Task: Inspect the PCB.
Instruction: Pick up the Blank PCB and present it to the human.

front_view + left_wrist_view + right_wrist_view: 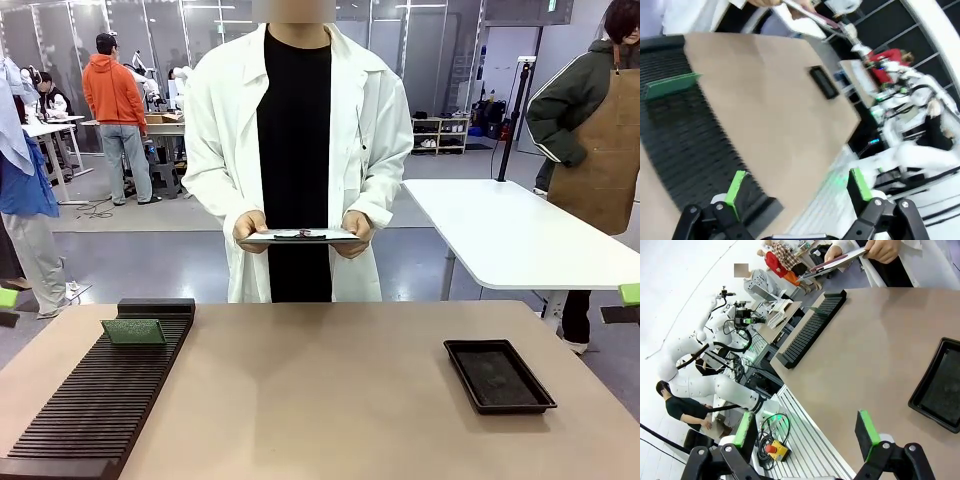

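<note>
The PCB is a small green board standing upright in a slot near the far end of the black slotted rack at the table's left. The left wrist view shows the PCB on the rack, well ahead of my left gripper, which is open and holds nothing. My right gripper is also open and holds nothing, hanging off the table's near right edge. One green pad of the left gripper and one pad of the right gripper show at the picture's sides.
A person in a white coat stands at the far side holding a clipboard level in both hands. A shallow black tray lies on the table's right. The tan tabletop between rack and tray is bare.
</note>
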